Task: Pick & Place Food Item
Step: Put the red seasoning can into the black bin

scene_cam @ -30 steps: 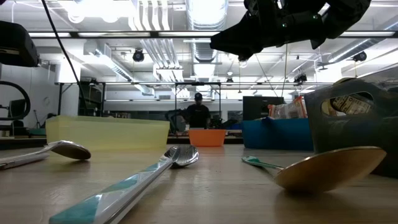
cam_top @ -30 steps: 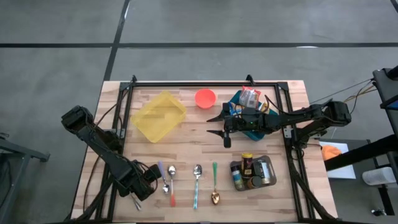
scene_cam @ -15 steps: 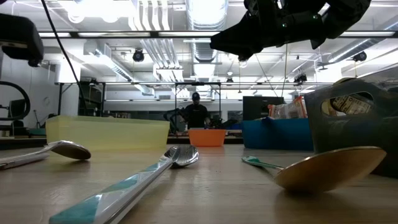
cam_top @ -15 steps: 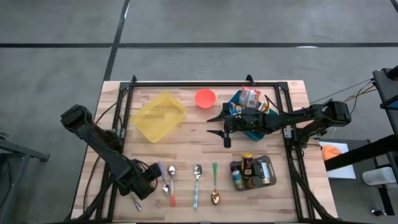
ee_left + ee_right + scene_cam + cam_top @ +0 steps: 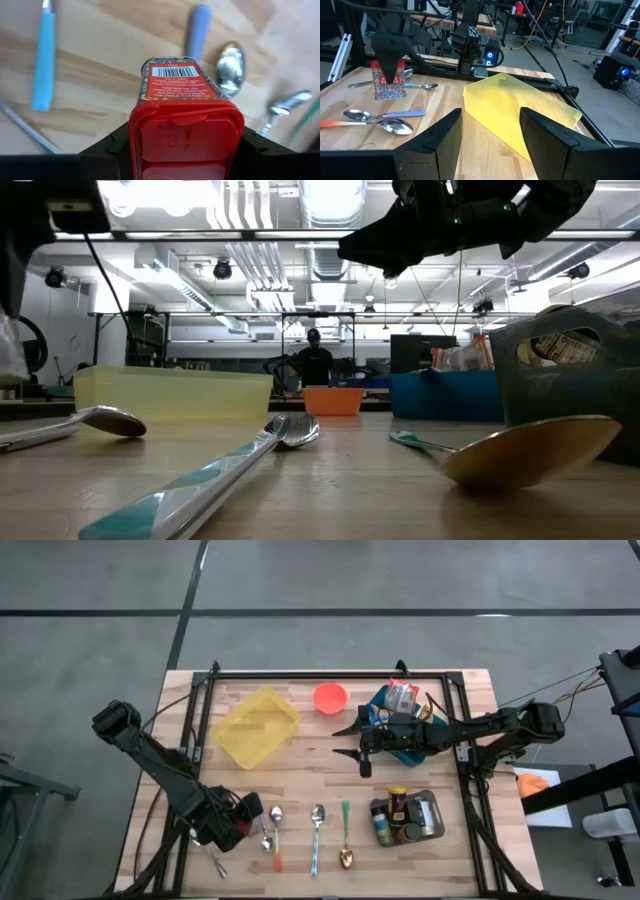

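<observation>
A small patterned tin with a red lid [image 5: 182, 82] hangs under my left gripper [image 5: 240, 823], which is shut on it near the table's front left, beside the spoons. The right wrist view also shows the tin [image 5: 387, 82] below that gripper. My right gripper [image 5: 350, 740] hovers open and level above the table's middle, between the yellow container [image 5: 256, 727] and the blue bin [image 5: 400, 715], with nothing between its fingers [image 5: 445, 135]. My left gripper pinches the tin at its red lid end [image 5: 185, 127], one finger [image 5: 112, 145] on each side. The fingers come from above and point steeply down. The tin hangs below them, nearly upright, barcode side toward the camera, just over the table by the spoons.
Several spoons [image 5: 316, 830] lie in a row along the front edge. An orange bowl [image 5: 330, 697] and the blue bin with snack packets stand at the back. A dark grey plastic bin with jars [image 5: 408, 817] sits front right. A person [image 5: 314, 360] stands far behind the table.
My left gripper has risen a little with the tin and turned at the wrist, so the red lid now shows from above. My right arm has kept still.
</observation>
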Controlling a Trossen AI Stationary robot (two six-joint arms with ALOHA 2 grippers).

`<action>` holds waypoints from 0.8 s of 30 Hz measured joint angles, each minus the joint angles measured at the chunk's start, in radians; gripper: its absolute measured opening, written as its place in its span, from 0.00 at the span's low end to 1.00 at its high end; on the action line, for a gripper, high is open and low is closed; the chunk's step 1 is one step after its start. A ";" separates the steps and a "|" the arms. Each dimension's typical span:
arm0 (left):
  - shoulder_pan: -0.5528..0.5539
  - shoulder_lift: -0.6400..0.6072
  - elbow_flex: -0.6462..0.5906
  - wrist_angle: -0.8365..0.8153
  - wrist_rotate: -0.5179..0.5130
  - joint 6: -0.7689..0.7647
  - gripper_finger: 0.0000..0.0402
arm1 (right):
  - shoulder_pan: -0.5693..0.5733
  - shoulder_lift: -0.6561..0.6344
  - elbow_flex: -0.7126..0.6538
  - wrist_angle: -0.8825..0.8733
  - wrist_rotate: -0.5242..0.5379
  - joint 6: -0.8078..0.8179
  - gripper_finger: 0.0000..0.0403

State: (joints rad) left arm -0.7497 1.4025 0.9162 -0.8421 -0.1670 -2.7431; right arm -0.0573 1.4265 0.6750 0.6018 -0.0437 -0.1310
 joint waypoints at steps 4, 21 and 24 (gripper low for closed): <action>0.017 -0.045 0.003 0.000 -0.011 0.042 0.51 | 0.000 0.000 0.000 0.000 0.000 0.000 0.49; 0.280 -0.079 0.004 0.051 -0.222 0.592 0.52 | 0.000 0.000 0.000 0.000 0.000 0.000 0.49; 0.372 -0.079 0.004 0.110 -0.153 0.702 0.52 | 0.000 0.000 0.000 0.000 0.000 0.000 0.49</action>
State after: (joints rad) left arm -0.3774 1.3240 0.9199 -0.7326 -0.3198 -2.0409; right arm -0.0572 1.4265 0.6750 0.6021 -0.0437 -0.1312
